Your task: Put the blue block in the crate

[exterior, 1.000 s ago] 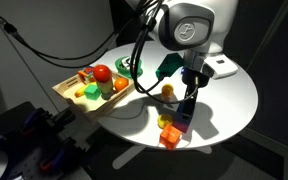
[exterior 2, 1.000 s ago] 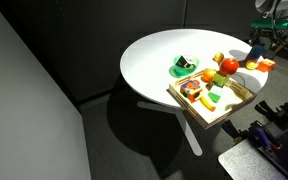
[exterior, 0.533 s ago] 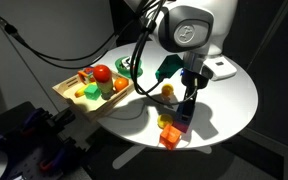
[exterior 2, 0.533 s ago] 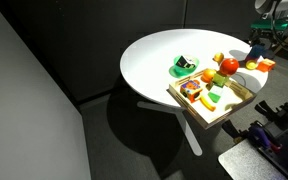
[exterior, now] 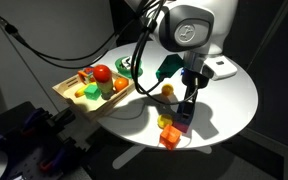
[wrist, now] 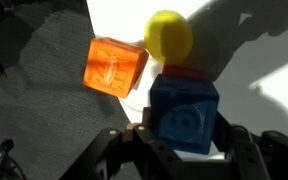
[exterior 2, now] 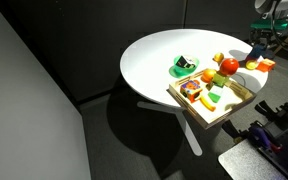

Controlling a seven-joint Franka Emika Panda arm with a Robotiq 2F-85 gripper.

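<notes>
The blue block (wrist: 184, 115) fills the lower middle of the wrist view, standing on a red block. My gripper (wrist: 184, 142) is closing on the blue block, one finger on each side of it. A reddish edge of the lower block (wrist: 189, 72) peeks out from under it. In an exterior view my gripper (exterior: 187, 113) points straight down near the table's front edge. The crate (exterior: 64, 92) is a light-wood tray at the table's far side from the gripper, also seen as the crate (exterior 2: 199, 112), and it holds several toy foods.
An orange block (wrist: 114, 65) and a yellow ball (wrist: 169, 35) lie close to the blue block. An orange block (exterior: 169, 136) sits at the table's edge. A green-and-white bowl (exterior: 129, 68) stands behind the crate. The round white table (exterior: 234, 95) drops off just beyond the blocks.
</notes>
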